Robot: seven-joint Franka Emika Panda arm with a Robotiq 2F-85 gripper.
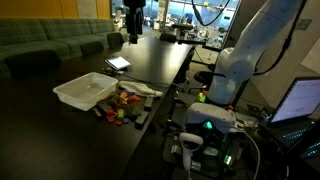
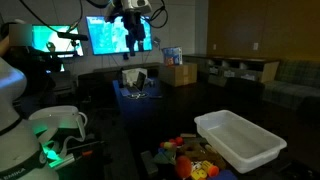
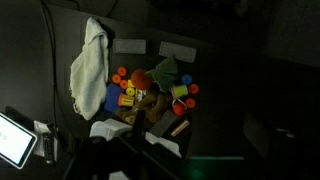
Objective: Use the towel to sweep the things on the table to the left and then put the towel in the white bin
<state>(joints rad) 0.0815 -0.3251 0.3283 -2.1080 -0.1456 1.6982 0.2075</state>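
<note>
A white towel [image 3: 90,65] lies crumpled in a long strip beside a pile of small colourful toys [image 3: 152,92] in the wrist view. In an exterior view the towel [image 1: 143,90] lies at the pile's far side, and the toys [image 1: 118,106] sit right next to the white bin [image 1: 85,92]. The bin [image 2: 240,140] and toys [image 2: 190,160] also show in the other exterior view. My gripper [image 2: 135,35] hangs high above the table, far from the towel, and looks open and empty. It also shows at the top of an exterior view [image 1: 133,25].
A tablet [image 1: 118,63] lies further along the dark table. A cardboard box [image 2: 180,73] and bright screens [image 2: 115,35] stand at the far end. A laptop [image 1: 300,100] and the robot base [image 1: 235,70] are beside the table. The white towel lies near the toys.
</note>
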